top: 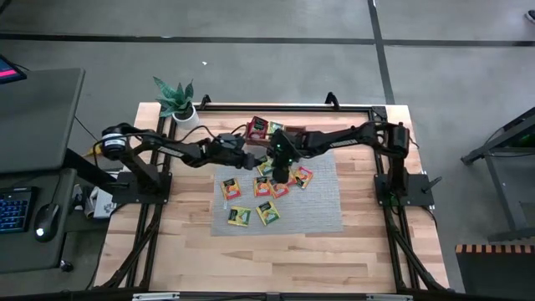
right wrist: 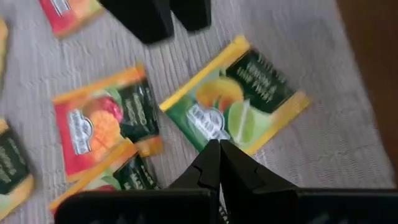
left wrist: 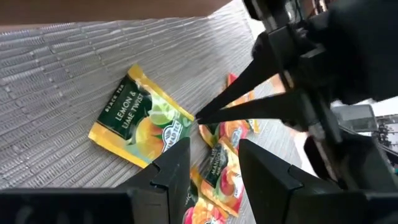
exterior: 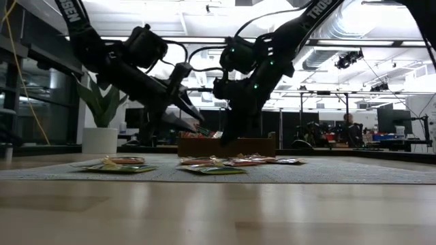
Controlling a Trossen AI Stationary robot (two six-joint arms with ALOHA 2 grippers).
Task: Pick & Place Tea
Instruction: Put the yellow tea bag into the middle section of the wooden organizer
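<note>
The pale plank-grain wooden table fills the middle of the high view, and at its centre lies a large grey woven mat with fine ribbed texture. At the mat's upper edge sits a brown wooden tray holding a couple of sachets. The two dark jointed arms reach inward from left and right and meet above the mat's upper middle. The left gripper hangs just over the mat with its blunt fingers parted, holding nothing. The right gripper points steeply down, its tapered fingers pressed together at the edge of a flat, glossy green-and-yellow square tea sachet. About eight small flat tea sachets in red, orange, yellow and green lie scattered and partly overlapping on the mat's centre.
</note>
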